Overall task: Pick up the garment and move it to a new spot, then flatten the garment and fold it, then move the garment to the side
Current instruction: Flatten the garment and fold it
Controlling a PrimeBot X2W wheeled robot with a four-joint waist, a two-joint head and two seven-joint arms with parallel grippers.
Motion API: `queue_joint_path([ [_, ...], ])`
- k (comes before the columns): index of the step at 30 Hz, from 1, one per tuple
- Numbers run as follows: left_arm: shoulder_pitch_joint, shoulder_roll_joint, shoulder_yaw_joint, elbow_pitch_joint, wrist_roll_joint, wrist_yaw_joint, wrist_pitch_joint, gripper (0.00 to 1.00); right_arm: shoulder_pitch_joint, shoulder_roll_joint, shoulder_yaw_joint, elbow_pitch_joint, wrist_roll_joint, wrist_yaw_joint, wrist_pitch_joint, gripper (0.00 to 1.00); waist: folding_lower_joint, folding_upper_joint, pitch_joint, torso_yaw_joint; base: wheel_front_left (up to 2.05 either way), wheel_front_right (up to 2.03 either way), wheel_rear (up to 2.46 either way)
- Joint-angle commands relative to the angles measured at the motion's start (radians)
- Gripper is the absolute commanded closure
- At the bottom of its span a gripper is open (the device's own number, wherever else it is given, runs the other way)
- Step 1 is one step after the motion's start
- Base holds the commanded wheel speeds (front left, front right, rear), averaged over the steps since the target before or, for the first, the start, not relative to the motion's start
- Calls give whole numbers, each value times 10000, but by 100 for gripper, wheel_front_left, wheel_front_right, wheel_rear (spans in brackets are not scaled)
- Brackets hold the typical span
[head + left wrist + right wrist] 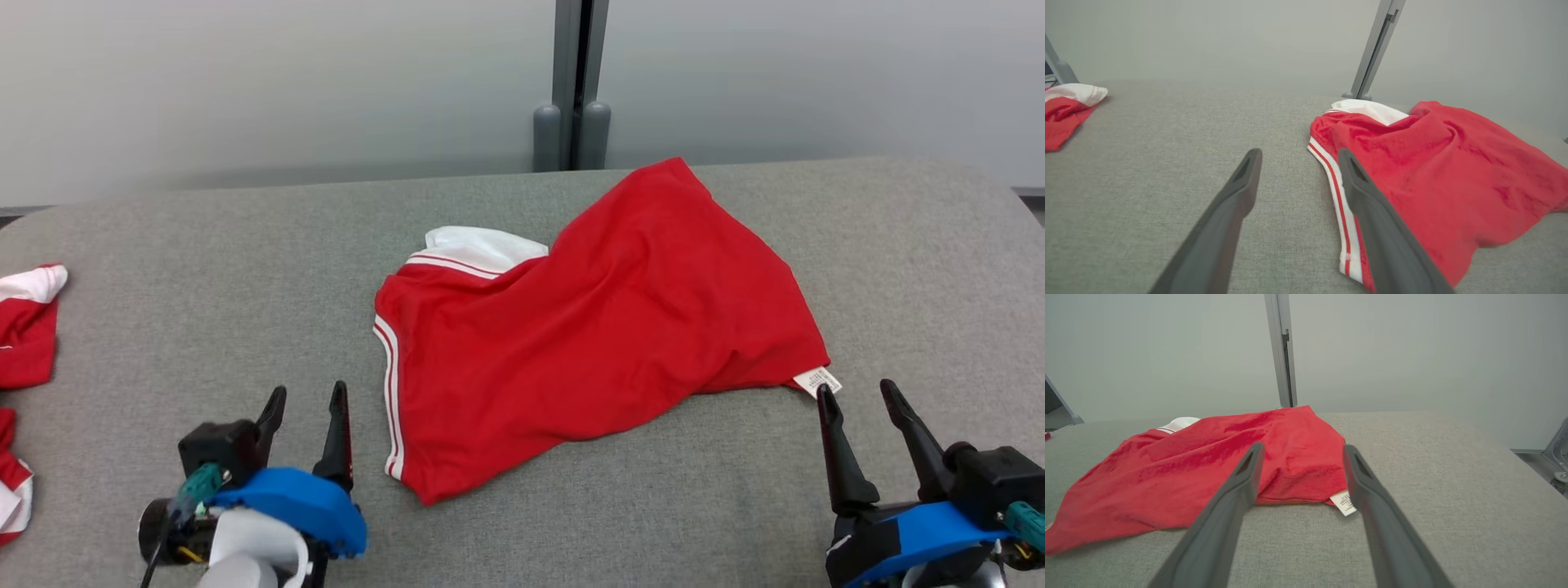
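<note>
A red garment (604, 327) with white striped trim and a white panel lies rumpled in the middle of the grey padded table (204, 269). A white care label (817, 380) sticks out at its right corner. My left gripper (310, 404) stands open at the lower left, just left of the striped hem (1337, 192), holding nothing. My right gripper (857, 396) is open at the lower right, its tips close to the label (1344, 503). In the right wrist view the garment (1208, 465) lies just beyond the fingers.
More red and white cloth (24, 327) lies at the table's left edge, also seen in the left wrist view as cloth (1067, 110). A grey post (575, 82) stands behind the table against a pale wall. Bare table surface surrounds the garment.
</note>
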Motion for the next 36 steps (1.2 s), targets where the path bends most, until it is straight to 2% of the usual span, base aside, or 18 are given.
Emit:
queue_joint_path([
  [1, -355, -35, 2, 170, -41, -27, 134, 0, -154, -5, 35, -11, 50, 1, -1, 0, 0, 0, 102, -25, 0, 0, 0],
  [6, -1915, -329, -81, 1671, -327, -166, 1054, 0, -472, -7, 344, 38, -5, 1, -73, 0, 0, 0, 645, -292, 0, 0, 0],
  [14, -3981, -656, 82, 3807, -632, -16, 1941, 0, -983, -12, 821, -16, 60, 1, -165, 0, 0, 0, 1622, -855, 0, 0, 0],
  [22, -4884, -627, -35, 5254, -349, 672, 2459, 0, -1217, -10, 932, 18, 141, 1, -285, 0, 0, 0, 2105, -1150, 0, 0, 0],
  [29, -4867, -1188, -355, 6060, -839, -11, 3518, 0, -1292, -10, 947, 84, 223, 1, -348, 0, 0, 0, 2186, -1222, 0, 0, 0],
  [30, -4832, -1259, -402, 6106, -915, -134, 3588, 7, -1301, -10, 942, 80, 229, 1, -354, 0, 0, 0, 2188, -1221, 0, 0, 0],
  [31, -4847, -1276, -464, 6103, -897, -260, 3540, 78, -1301, -10, 925, 78, 242, 1, -359, 0, 0, 0, 2186, -1210, 0, 0, 0],
  [32, -4857, -1286, -485, 6091, -911, -349, 3430, 100, -1287, -10, 896, 88, 242, 1, -367, 0, 0, 0, 2166, -1183, 0, 0, 0],
  [36, -4991, -1164, -290, 5591, -842, -404, 2200, 100, -1199, -8, 807, 109, 205, 1, -333, 0, 0, 0, 2005, -1000, 0, 0, 0],
])
